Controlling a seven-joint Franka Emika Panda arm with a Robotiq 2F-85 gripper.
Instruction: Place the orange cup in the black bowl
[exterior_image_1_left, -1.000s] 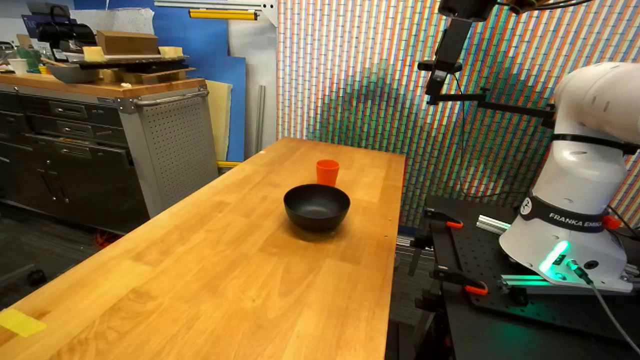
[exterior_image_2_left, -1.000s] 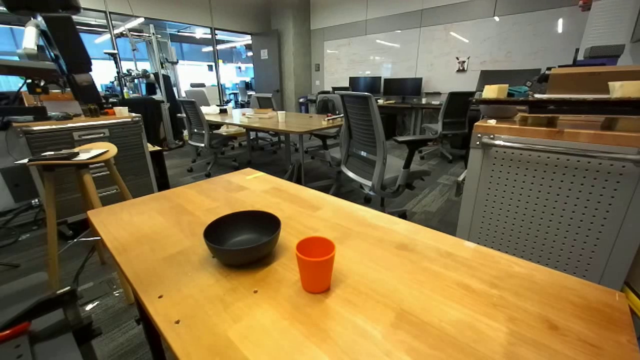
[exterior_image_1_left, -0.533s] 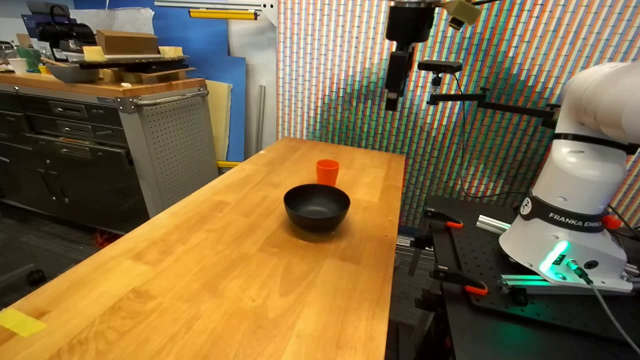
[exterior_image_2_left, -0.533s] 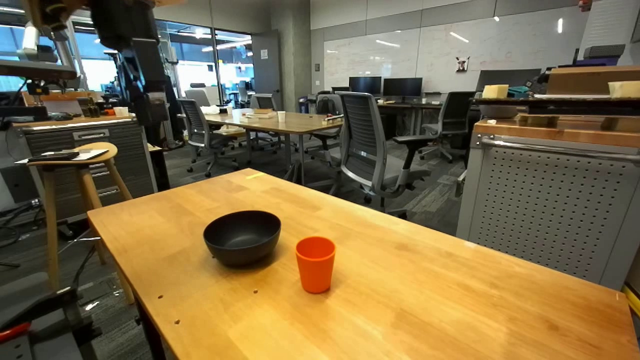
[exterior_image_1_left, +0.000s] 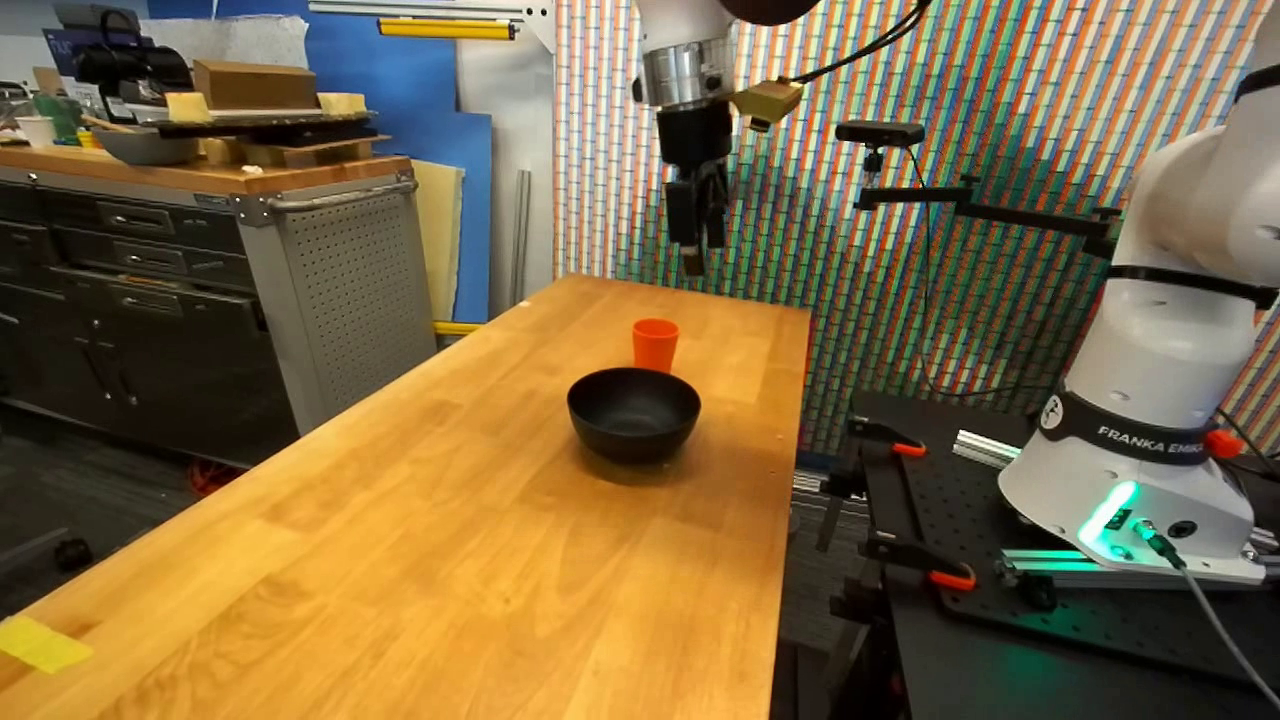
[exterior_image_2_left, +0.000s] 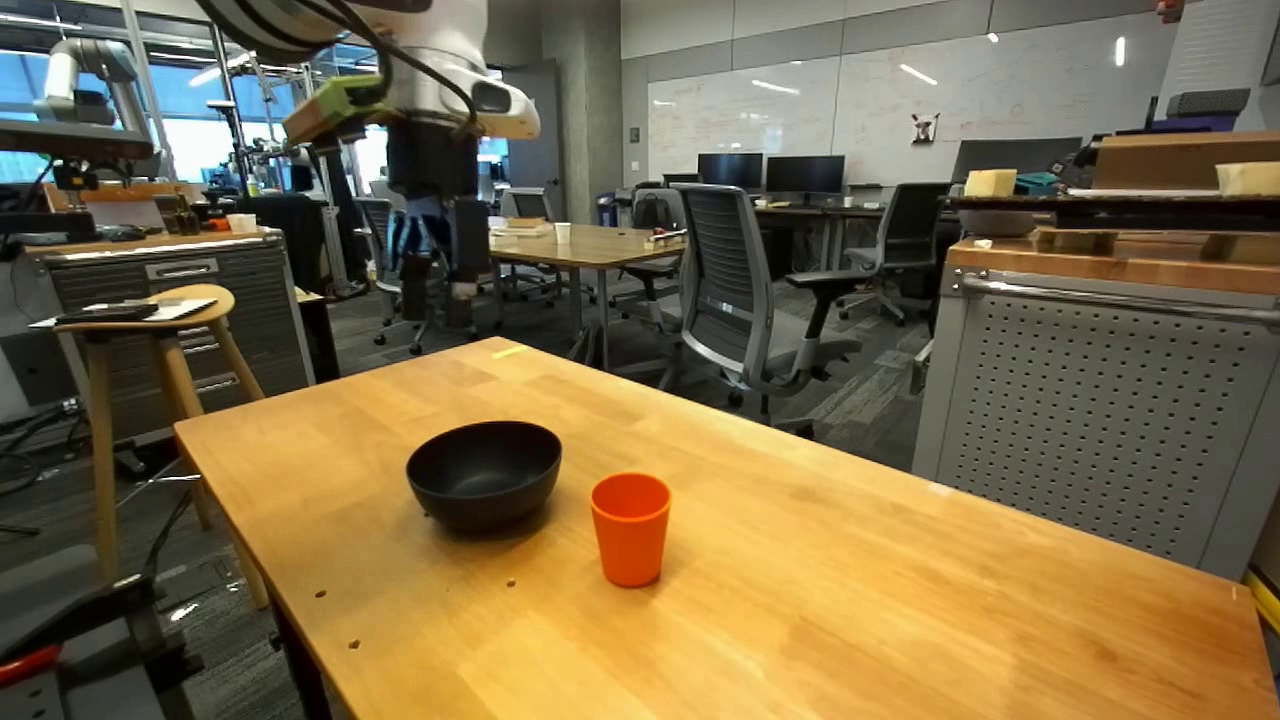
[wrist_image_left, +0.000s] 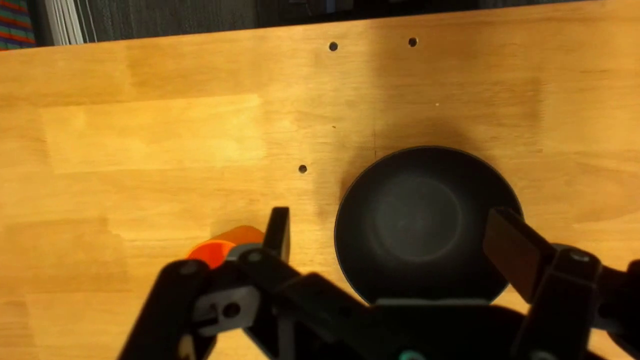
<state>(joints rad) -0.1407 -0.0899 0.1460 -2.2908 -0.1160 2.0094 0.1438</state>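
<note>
The orange cup (exterior_image_1_left: 655, 345) stands upright on the wooden table. It shows beside the bowl in an exterior view (exterior_image_2_left: 631, 530). In the wrist view the cup (wrist_image_left: 212, 252) is at the lower left, partly hidden by a finger. The black bowl (exterior_image_1_left: 634, 415) rests upright and empty on the table, apart from the cup; it also shows in an exterior view (exterior_image_2_left: 485, 475) and in the wrist view (wrist_image_left: 417, 220). My gripper (wrist_image_left: 390, 215) is open and empty, pointing down. It hangs high above the table in both exterior views (exterior_image_1_left: 702, 258) (exterior_image_2_left: 438, 305).
The wooden table (exterior_image_1_left: 480, 560) has a yellow tape piece (exterior_image_1_left: 42, 645) at one end. A metal cabinet (exterior_image_2_left: 1110, 400) and an office chair (exterior_image_2_left: 745, 290) stand beyond its long edge. A camera on a bracket (exterior_image_1_left: 880, 132) is mounted near the robot base.
The arm has swung out over the table, moving left in an exterior view and right in both later frames of another. The gripper now points straight down. Cup and bowl have not moved.
</note>
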